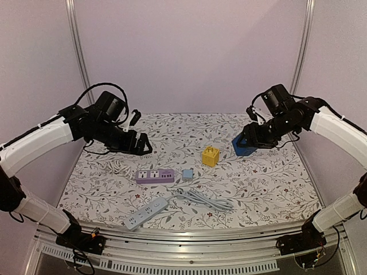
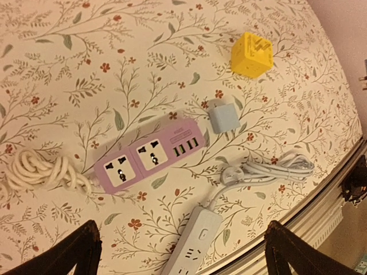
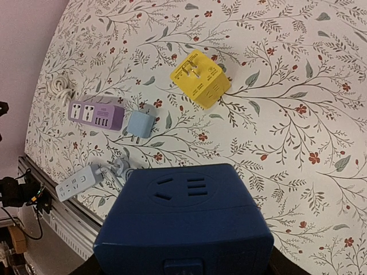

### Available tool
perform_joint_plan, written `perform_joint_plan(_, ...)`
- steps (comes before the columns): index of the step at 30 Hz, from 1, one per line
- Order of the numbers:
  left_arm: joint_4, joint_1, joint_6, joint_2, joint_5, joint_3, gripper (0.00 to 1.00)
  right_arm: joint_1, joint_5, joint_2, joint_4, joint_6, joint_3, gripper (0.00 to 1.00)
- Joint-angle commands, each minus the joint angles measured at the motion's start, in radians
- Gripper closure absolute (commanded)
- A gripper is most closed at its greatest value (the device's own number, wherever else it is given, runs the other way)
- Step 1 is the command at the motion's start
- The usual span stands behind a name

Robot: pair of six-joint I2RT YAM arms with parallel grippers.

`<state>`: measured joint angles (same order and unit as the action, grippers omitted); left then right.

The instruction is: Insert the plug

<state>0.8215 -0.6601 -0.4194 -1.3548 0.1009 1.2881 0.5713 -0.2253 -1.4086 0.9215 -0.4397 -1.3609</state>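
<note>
Honestly, nothing legible here. The purple power strip (image 2: 150, 157), toward the left side of the tabletop, has a tiny line of print just above its USB ports, but in the left wrist view it's only a smudge. The yellow cube adapter (image 3: 200, 79) near the middle has some dark fine marks on the face with the prongs, way too small to make out. Can't read any lettering on the dark blue socket block (image 3: 183, 220) or on the white power strip (image 2: 192, 249) by the near edge either.
</note>
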Motion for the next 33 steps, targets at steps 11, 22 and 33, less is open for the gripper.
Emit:
perform_joint_plan(11, 0.077, -0.078, 0.049, 0.044, -0.016, -0.233, 0.01, 0.01, 0.262, 0.089, 0.05, -0.123, -0.012, 1.0)
perform_joint_plan(22, 0.054, -0.261, 0.098, -0.198, 0.015, -0.167, 0.08, 0.009, 0.281, 0.1, 0.05, -0.105, 0.008, 1.0)
perform_joint_plan(33, 0.046, -0.329, 0.122, -0.428, 0.007, -0.106, 0.2, 0.009, 0.297, 0.232, 0.088, -0.087, 0.132, 1.0)
